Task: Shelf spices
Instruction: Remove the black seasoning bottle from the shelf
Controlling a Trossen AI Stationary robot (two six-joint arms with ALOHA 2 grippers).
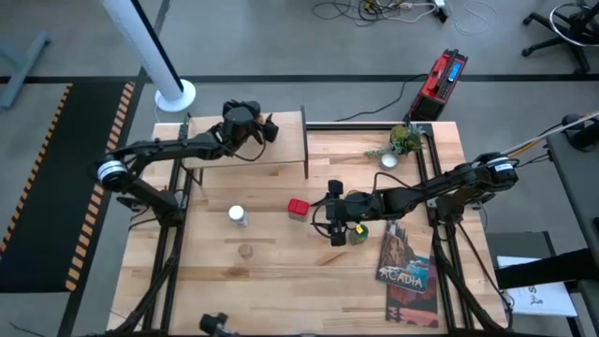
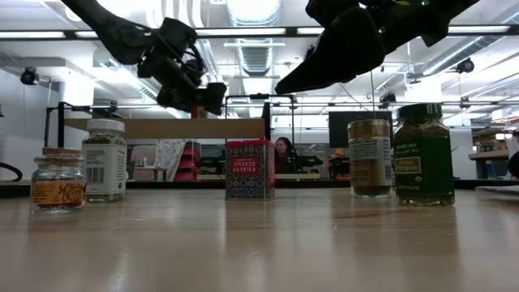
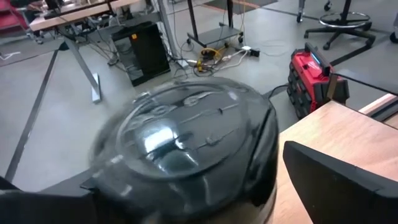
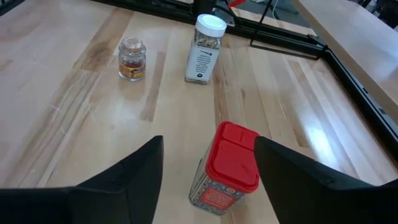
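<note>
Five spice containers on table; perhaps sixth in left gripper.

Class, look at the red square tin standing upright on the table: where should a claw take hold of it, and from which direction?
Grip the red square tin across two opposite flat sides just below its lid, coming from above. It stands upright with clear table all round, and the right claw already hangs open over it, one finger to each side.
</note>
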